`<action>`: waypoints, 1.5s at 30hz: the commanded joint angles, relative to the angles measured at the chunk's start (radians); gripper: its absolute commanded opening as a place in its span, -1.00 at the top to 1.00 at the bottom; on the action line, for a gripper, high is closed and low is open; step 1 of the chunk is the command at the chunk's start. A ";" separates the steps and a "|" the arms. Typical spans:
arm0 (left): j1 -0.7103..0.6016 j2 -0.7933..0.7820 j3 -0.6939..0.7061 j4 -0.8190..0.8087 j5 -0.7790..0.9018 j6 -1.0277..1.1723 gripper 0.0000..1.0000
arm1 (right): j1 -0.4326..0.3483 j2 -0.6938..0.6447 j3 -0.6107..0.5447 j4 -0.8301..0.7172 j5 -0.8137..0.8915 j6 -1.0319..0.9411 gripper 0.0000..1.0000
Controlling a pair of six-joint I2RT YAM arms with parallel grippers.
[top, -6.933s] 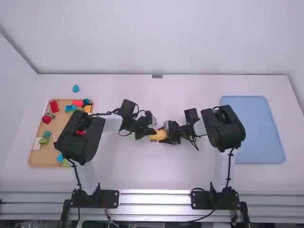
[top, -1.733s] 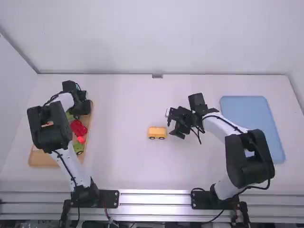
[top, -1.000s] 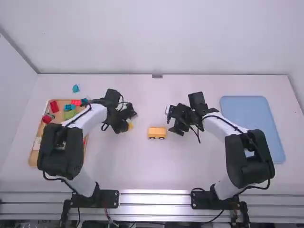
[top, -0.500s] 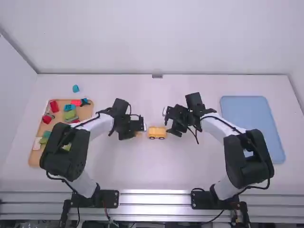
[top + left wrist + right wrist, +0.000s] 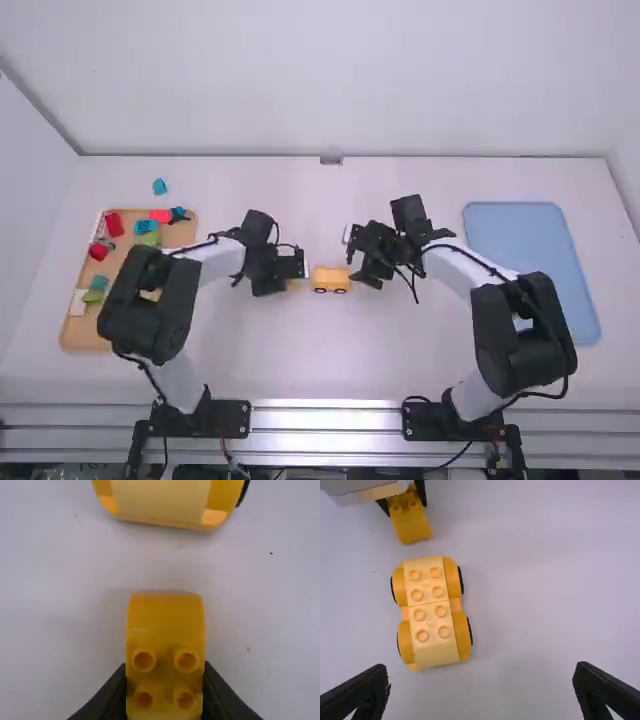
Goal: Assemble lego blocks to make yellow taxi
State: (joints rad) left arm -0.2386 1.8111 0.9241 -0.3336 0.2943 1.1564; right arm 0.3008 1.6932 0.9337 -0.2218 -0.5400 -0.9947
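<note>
One yellow plastic block car with black wheels [image 5: 331, 279] to go by in the high view: saw it upright on the white table [image 5: 320, 370], with the left gripper [image 5: 287, 284] just to its left and the right gripper [image 5: 367, 276] just to its right. Well apart to the car's left, found a wood-coloured tray [image 5: 184, 238] of coloured blocks; well apart to its right, a flat blue mat [image 5: 530, 270]. In the left wrist view, saw a yellow studded plastic block [image 5: 165, 625] clamped in the left gripper [image 5: 165, 685], near the car but apart from it. In the right wrist view, found the right gripper [image 5: 482, 672] spread wide open near the car, and counted eight studs on the car's top.
</note>
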 commanded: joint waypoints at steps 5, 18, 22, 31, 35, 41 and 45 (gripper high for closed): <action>0.066 0.025 0.019 -0.013 0.143 0.109 0.97 | 0.002 -0.005 0.001 -0.019 -0.013 0.003 -0.97; 0.094 0.035 0.019 -0.017 0.214 0.123 0.67 | 0.001 -0.005 0.001 -0.022 -0.021 0.004 -0.97; 0.093 0.035 0.019 -0.017 0.214 0.114 -0.98 | 0.001 -0.005 0.001 -0.027 -0.021 0.004 -0.96; 0.151 0.018 0.032 -0.051 0.427 0.140 -0.98 | 0.001 -0.005 0.001 -0.025 -0.020 0.004 -0.97; 0.242 0.047 -0.001 -0.036 0.686 0.253 -0.98 | 0.002 -0.005 0.001 -0.024 -0.021 0.003 -0.96; 0.321 0.144 -0.028 0.063 0.814 0.240 -0.98 | 0.001 -0.005 0.001 -0.021 -0.044 0.001 -0.96; 0.319 0.206 -0.031 0.116 0.816 0.240 -0.99 | 0.001 -0.005 0.001 -0.021 -0.060 0.000 -0.96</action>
State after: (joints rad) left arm 0.0887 1.9903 0.9031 -0.2195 1.0302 1.3815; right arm 0.3008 1.6932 0.9337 -0.2420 -0.5709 -0.9970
